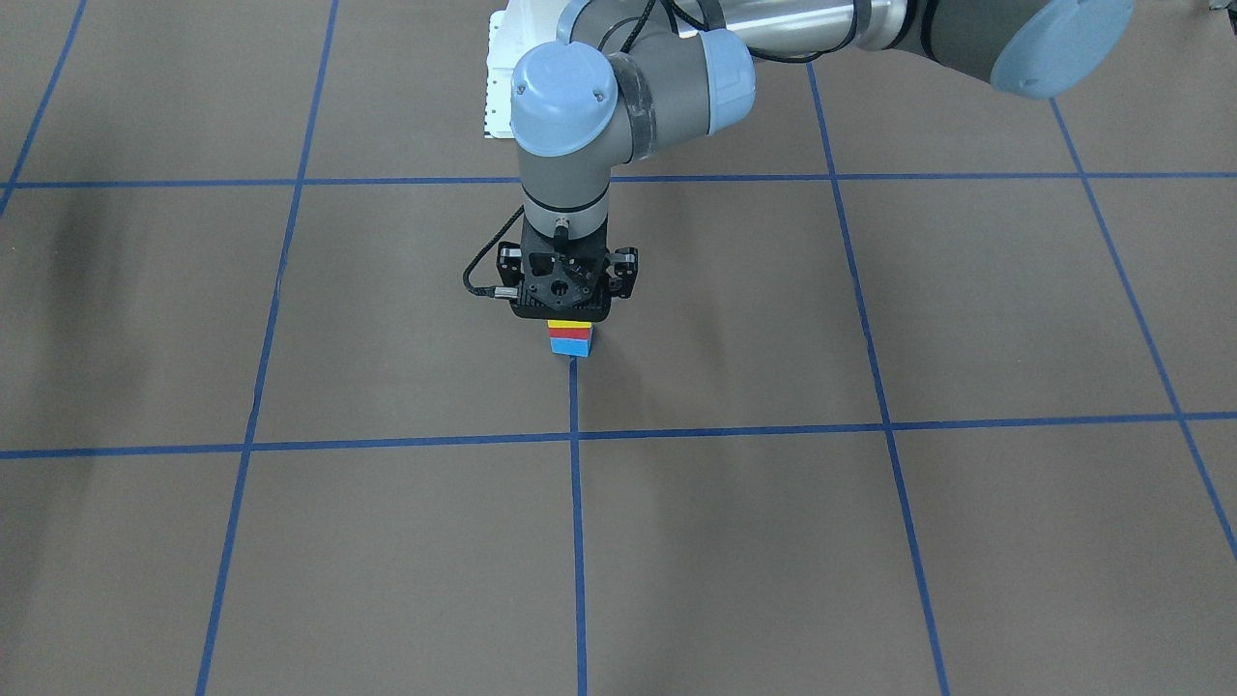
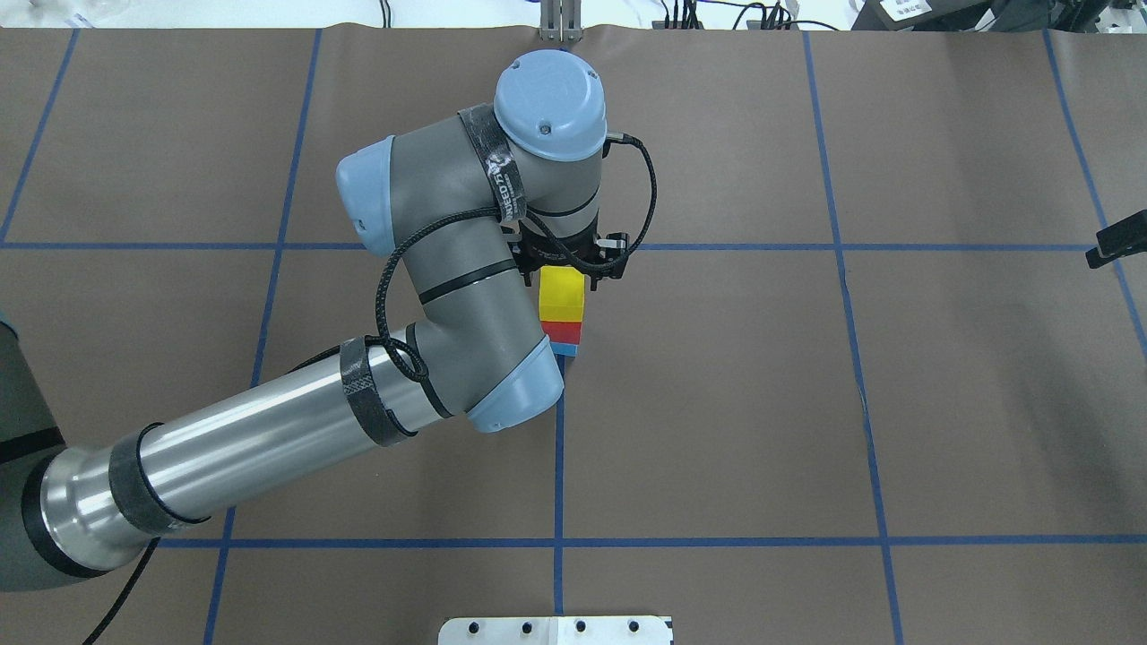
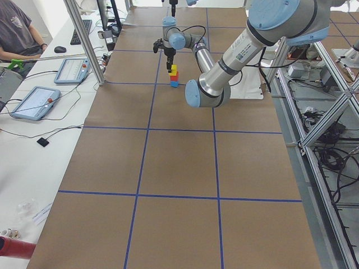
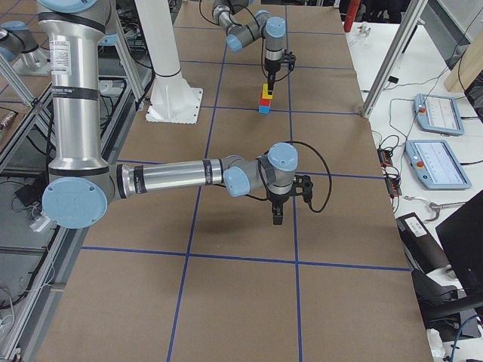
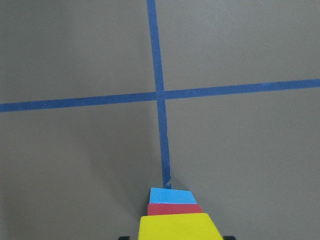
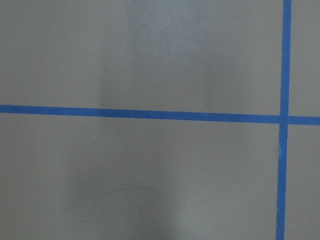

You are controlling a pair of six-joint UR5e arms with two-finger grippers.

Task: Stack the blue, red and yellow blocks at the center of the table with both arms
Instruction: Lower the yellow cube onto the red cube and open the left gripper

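And the tower is up: blue block (image 1: 570,347) at the bottom, red block (image 1: 569,334) in the middle, yellow block (image 2: 563,289) on top. That is 3 high, with the long axis straight up from the worktop (image 1: 870,561). It stands just on the robot's side of the tape cross (image 1: 575,437), on the tape line running from that cross back toward the base, faces square to the lines.

The front-facing view gives all 3 colour bands but buries the fingers behind the wrist camera mount. The overhead view opens up the yellow top face and cuts the blue down to a sliver. The left wrist view adds dark slivers of the fingers (image 5: 128,237) tight beside both sides of the yellow block, with the tape cross dead ahead. The left pincer (image 1: 568,313) only flanks that block, not squeezing it.

The left arm reaches in bent at the elbow, its wrist turned so the pincer points straight down over the tower. The right arm shows whole only in the exterior right view. It is stretched long and low, the right pincer (image 4: 276,217) pointing down above the worktop, well apart from the tape cross, toward the robot's right. Spread or pressed together? Cannot tell.
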